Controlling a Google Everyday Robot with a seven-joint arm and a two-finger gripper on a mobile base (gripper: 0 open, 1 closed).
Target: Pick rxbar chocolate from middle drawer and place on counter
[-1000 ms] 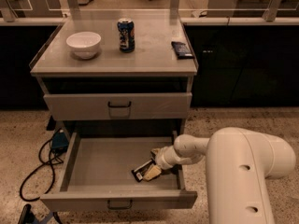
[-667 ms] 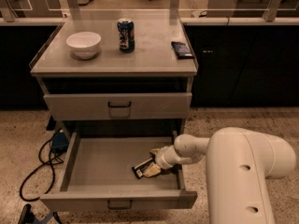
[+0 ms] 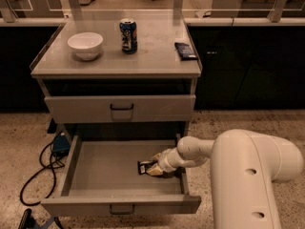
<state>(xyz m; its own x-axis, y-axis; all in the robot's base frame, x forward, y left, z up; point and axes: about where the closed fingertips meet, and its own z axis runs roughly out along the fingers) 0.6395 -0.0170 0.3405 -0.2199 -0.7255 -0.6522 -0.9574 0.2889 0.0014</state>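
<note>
The middle drawer (image 3: 102, 168) is pulled open below the cabinet. The rxbar chocolate (image 3: 144, 166), a small black bar with pale lettering, is at the right side of the drawer floor. My gripper (image 3: 155, 168) reaches into the drawer from the right and is closing on the bar's right end, the bar still resting on the floor. The white arm (image 3: 248, 175) fills the lower right. The counter (image 3: 157, 61) is the pale grey cabinet top above.
On the counter stand a white bowl (image 3: 85, 45), a dark soda can (image 3: 128, 35) and a flat dark blue packet (image 3: 185, 50). The upper drawer (image 3: 119, 109) is closed. A black cable and blue box (image 3: 60, 143) lie on the floor at the left.
The gripper and the bar have barely moved inside the drawer; the bar still rests on the floor.
</note>
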